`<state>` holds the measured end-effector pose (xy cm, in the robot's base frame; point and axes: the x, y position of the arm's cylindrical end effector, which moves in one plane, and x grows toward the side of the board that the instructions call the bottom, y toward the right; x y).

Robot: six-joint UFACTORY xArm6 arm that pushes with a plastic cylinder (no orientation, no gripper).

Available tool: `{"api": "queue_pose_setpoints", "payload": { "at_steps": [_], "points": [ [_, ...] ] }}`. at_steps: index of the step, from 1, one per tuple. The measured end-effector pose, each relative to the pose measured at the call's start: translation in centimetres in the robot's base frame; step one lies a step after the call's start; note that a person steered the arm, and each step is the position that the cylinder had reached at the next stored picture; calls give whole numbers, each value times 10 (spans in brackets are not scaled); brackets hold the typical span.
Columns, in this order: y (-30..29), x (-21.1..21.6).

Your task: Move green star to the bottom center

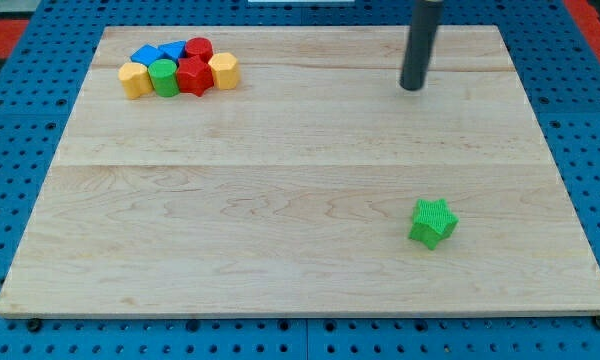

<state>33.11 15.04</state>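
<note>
The green star (pixel 433 222) lies on the wooden board (pixel 280 200) at the view's lower right. My tip (pixel 412 87) is at the view's upper right, well above the star and slightly to its left, with bare board between them. It touches no block.
A tight cluster sits at the view's upper left: a yellow block (pixel 134 79), a green cylinder (pixel 163 76), a red star (pixel 192 76), a yellow hexagon (pixel 224 71), a red cylinder (pixel 199 49) and blue blocks (pixel 158 53). A blue pegboard (pixel 590 150) surrounds the board.
</note>
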Motion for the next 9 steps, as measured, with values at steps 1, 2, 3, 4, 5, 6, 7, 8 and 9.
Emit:
{"api": "queue_pose_setpoints", "payload": {
  "at_steps": [1, 2, 3, 4, 5, 6, 7, 8, 9],
  "points": [
    [1, 39],
    [45, 83],
    [53, 132],
    [53, 169],
    [56, 173],
    [33, 188],
    [7, 188],
    [-25, 196],
    [-72, 206]
  ]
}}
